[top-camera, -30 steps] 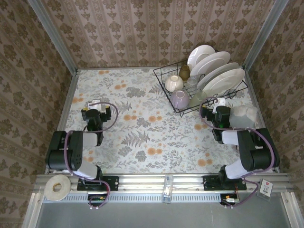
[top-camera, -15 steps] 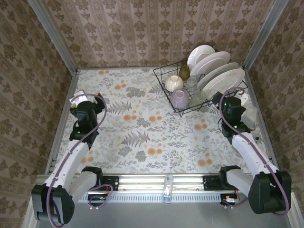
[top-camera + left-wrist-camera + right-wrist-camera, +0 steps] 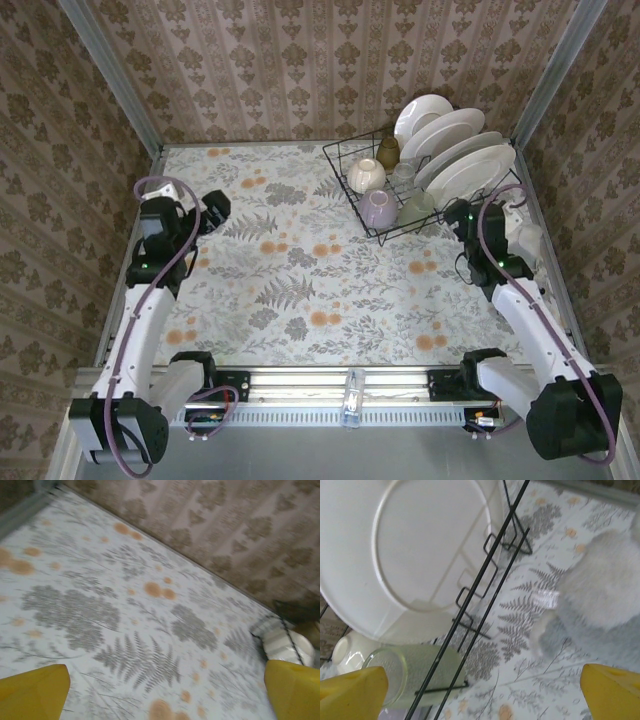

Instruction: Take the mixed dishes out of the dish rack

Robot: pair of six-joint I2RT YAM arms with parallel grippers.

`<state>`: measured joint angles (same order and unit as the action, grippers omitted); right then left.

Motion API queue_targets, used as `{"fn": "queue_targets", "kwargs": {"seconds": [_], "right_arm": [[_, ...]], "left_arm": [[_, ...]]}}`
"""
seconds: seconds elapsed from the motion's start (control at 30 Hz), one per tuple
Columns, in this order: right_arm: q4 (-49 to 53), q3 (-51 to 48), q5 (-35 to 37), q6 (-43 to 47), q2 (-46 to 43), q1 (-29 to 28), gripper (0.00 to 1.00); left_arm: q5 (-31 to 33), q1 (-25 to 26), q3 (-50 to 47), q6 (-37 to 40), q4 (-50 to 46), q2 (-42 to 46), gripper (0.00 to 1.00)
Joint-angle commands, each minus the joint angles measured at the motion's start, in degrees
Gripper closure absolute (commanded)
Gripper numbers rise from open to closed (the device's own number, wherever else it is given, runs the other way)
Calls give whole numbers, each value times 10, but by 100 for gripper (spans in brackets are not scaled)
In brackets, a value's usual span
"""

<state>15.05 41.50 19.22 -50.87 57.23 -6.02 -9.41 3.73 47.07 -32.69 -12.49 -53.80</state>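
Top view, change: we note both arms have unfolded from their bases within the last second. The rack (image 3: 352, 195) and its dishes (image 3: 440, 135) sit unmoved at the far right of the table (image 3: 300, 260).
Top view, meaning: we judge this the approach; nothing is unloaded yet.
Top view, right gripper (image 3: 460, 218): spread and empty, just beside the rack's near right edge, close to the green cup (image 3: 415, 208) and front plate (image 3: 470, 172).
Top view, left gripper (image 3: 213, 207): spread and empty, well apart from the rack, facing it across the table.
Left wrist view: left gripper (image 3: 162, 695) wide apart over bare table; the cream bowl (image 3: 282, 645) shows at far right, distant.
Right wrist view: right gripper (image 3: 482, 695) wide apart. The front plate (image 3: 415, 555) leans behind the rack wire (image 3: 485, 580), and the green cup (image 3: 415, 672) lies just ahead of one finger (image 3: 350, 692).
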Motion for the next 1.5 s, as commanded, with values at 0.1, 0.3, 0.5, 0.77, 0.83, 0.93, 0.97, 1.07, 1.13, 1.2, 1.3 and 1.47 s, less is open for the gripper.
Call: {"fn": "queue_targets", "kwargs": {"seconds": [0.1, 0.3, 0.5, 0.77, 0.83, 0.93, 0.97, 1.07, 1.13, 1.2, 1.3, 1.47], "right_arm": [[102, 100, 49, -71, 51, -80, 0], [126, 134, 10, -120, 116, -103, 5], [141, 171, 12, -139, 178, -126, 22], [154, 217, -12, -173, 256, -147, 33], [154, 231, -24, -179, 277, -150, 34], [154, 246, -37, -185, 304, -154, 36], [153, 252, -40, -187, 311, -156, 37], [154, 264, -44, -198, 332, -161, 44], [154, 266, -46, -207, 338, -163, 47], [154, 266, -46, -213, 342, -167, 48], [154, 266, -53, -220, 350, -169, 52], [154, 258, -64, -223, 355, -173, 67]], "left_arm": [[-200, 50, 41, 85, -6, -16, 0], [-288, 143, 53, 170, -32, -37, 0], [-278, 197, 18, 215, -15, -22, 0], [-237, 197, 11, 227, -21, -9, 0], [-231, 197, 9, 230, -20, -2, 0], [-222, 197, 3, 233, -19, 9, 0], [-221, 197, 2, 233, -18, 10, 0], [-215, 198, 1, 232, -19, 11, 0], [-214, 199, 0, 232, -19, 13, 0], [-210, 198, 0, 235, -20, 18, 0], [-202, 198, -2, 238, -22, 25, 0], [-197, 199, -5, 240, -22, 31, 0]]}}
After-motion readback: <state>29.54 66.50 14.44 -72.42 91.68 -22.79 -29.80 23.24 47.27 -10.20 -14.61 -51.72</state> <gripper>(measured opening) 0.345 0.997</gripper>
